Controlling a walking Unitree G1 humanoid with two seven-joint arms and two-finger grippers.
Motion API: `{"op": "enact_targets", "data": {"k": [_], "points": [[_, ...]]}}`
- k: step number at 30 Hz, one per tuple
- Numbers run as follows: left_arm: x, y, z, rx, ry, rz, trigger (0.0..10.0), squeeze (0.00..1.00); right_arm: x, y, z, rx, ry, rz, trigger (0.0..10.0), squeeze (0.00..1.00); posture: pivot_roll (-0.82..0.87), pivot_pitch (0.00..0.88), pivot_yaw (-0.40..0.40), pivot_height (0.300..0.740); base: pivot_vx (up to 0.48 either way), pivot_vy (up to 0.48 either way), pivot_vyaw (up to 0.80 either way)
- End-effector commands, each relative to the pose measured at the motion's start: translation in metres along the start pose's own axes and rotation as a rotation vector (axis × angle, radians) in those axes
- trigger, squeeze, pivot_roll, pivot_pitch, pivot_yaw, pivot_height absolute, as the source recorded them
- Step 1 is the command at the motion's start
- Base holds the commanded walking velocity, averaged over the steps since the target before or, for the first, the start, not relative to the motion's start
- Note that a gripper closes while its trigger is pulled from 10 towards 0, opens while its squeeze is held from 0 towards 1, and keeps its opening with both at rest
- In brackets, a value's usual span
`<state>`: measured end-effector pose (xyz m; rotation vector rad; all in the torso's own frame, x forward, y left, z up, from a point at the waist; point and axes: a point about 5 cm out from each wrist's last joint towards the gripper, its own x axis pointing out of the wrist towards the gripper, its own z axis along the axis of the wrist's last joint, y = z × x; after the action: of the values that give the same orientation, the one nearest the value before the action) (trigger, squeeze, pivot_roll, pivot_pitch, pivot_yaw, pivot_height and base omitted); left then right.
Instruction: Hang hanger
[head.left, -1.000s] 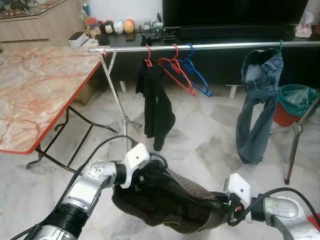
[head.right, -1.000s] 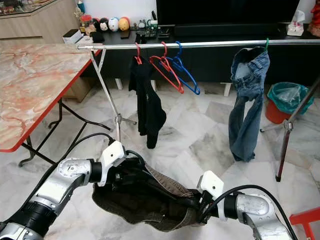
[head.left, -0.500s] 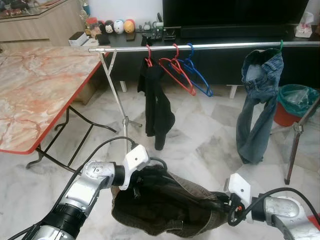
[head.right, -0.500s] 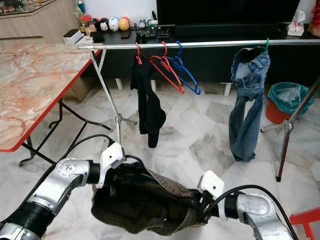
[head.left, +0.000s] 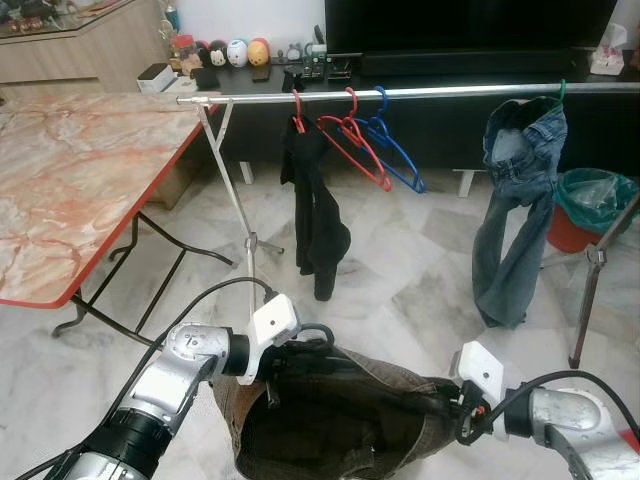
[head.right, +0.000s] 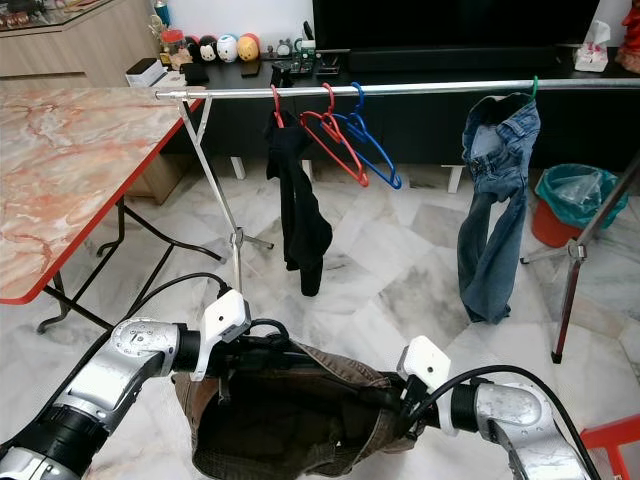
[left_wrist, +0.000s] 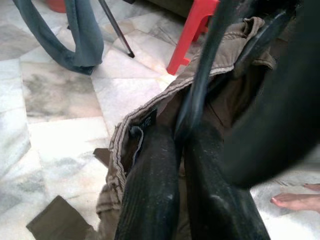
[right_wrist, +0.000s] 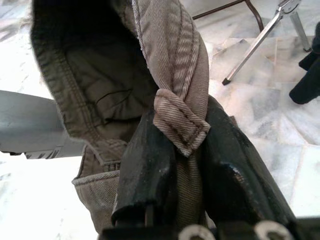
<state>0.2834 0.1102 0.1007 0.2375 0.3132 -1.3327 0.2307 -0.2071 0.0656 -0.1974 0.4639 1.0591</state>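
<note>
The right gripper (right_wrist: 175, 165) is pinched shut on a twisted fold of waistband of the brown trousers (head.left: 340, 420), the cloth squeezed between its two black fingers (right_wrist: 145, 170). The left gripper (left_wrist: 182, 150) is likewise closed at the other end of the waistband, where its fingers (left_wrist: 150, 185) clamp a thin dark bar that looks like part of a hanger (left_wrist: 200, 85) threaded into the garment. Between the two grippers the trousers hang low in front of the robot, waist open upward, the long axis of the waistband running from left to right. The clothes rail (head.left: 450, 91) lies well ahead and above, also running left to right, so the held waistband is roughly parallel to it. On the rail hang a black garment (head.left: 315, 210), an empty red hanger (head.left: 355, 150), a blue hanger (head.left: 395, 155) and blue jeans (head.left: 515, 200); the free stretch between the blue hanger and the jeans lies forward and slightly toward the right arm. The hanger's hook can be made out. A marble-topped table (head.left: 70, 180) stands to the left, and a person's toes (left_wrist: 295, 200) rest on the floor nearby.
</note>
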Motion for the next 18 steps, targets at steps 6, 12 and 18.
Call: {"op": "enact_targets", "data": {"k": [6, 12, 18], "points": [[0.0039, -0.0025, 0.0000, -0.010, -0.011, 0.001, 0.0, 0.00, 0.0104, 0.0012, 0.0219, -0.058, -0.104, 0.039, 10.0, 0.00, 0.06, 0.046, 0.107, 0.740, 0.000, 0.000, 0.00], [0.0036, -0.0014, -0.0001, -0.007, -0.010, 0.012, 0.0, 0.00, 0.0114, 0.0024, 0.0221, -0.046, -0.113, 0.052, 10.0, 1.00, 0.07, 0.046, 0.107, 0.740, 0.000, 0.000, 0.00], [0.0035, -0.0009, -0.0001, -0.003, -0.012, 0.016, 0.0, 0.00, 0.0122, 0.0032, 0.0218, -0.044, -0.113, 0.065, 10.0, 1.00, 0.07, 0.047, 0.106, 0.740, 0.000, 0.000, 0.00]]}}
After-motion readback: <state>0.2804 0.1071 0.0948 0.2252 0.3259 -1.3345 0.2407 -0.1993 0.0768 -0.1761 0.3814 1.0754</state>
